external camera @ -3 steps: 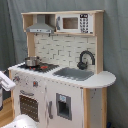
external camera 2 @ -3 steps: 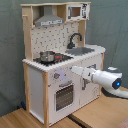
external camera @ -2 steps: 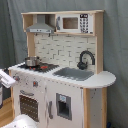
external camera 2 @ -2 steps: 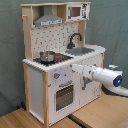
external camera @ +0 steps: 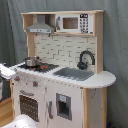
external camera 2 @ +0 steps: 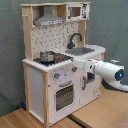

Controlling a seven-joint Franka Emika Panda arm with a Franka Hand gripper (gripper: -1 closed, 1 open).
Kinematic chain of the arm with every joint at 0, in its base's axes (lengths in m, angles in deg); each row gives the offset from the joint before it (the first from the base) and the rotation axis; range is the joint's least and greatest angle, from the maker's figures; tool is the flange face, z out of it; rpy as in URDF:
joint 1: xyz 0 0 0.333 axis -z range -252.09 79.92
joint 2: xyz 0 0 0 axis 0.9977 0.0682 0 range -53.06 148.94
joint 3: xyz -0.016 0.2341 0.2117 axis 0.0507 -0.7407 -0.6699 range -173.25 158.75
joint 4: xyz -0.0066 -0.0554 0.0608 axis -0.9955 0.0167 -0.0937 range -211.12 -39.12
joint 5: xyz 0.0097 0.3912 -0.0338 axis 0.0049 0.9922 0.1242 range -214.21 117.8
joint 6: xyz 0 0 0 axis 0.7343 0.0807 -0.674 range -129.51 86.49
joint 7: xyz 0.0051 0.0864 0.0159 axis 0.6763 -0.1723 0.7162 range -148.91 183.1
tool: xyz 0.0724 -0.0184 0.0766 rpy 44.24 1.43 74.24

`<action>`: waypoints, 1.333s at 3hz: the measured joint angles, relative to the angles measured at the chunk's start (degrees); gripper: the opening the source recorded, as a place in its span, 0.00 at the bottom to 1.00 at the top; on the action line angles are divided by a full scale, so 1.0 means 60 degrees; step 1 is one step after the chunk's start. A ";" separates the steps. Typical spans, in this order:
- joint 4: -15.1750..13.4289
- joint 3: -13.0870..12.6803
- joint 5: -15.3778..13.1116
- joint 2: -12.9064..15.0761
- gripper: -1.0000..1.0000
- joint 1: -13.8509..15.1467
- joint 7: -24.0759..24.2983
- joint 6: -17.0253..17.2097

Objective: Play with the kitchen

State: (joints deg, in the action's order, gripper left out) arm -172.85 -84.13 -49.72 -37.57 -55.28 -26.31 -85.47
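Tall white and light-wood toy play kitchen (external camera: 60,70) fills the middle of both exterior views, standing on a light wooden floor (external camera 2: 15,120) against a dark grey-green curtain backdrop (external camera: 10,30). Grey range hood (external camera 2: 49,21) sits up top beside a white toy microwave with tan window (external camera: 72,23). White tile-patterned back panel (external camera: 62,50) sits below them. Black curved faucet (external camera: 86,57) stands at the back of the grey sink basin (external camera: 74,74). Small shiny metal pot (external camera 2: 46,55) sits on the dark stove top (external camera 2: 57,58), left of the sink in both exterior views. Oven door with slatted window (external camera 2: 64,95) sits on the white front, with round knobs (external camera 2: 56,76) just above it.

White robot arm with a blue-ringed joint (external camera 2: 110,71) reaches in from the second exterior view's right, held level with the counter. Its gripper (external camera 2: 80,65) sits at the counter's front edge, just beside the stove and above the knobs. Cannot tell whether it touches the counter, and cannot tell whether the fingers are spread or pressed together; nothing visibly held. In the first exterior view only a white piece of the arm (external camera: 6,71) shows at the first exterior view's left edge, next to the stove end of the kitchen.
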 joint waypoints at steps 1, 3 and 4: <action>-0.0008 0.0411 0.0001 0.0094 1.00 -0.0049 -0.0913 -0.0002; -0.0191 0.1577 0.0009 0.0279 1.00 -0.0455 -0.2905 -0.0011; -0.0323 0.2118 0.0012 0.0329 1.00 -0.0742 -0.3722 -0.0011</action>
State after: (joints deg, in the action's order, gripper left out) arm -174.78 -71.42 -49.64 -35.60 -59.73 -48.65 -85.54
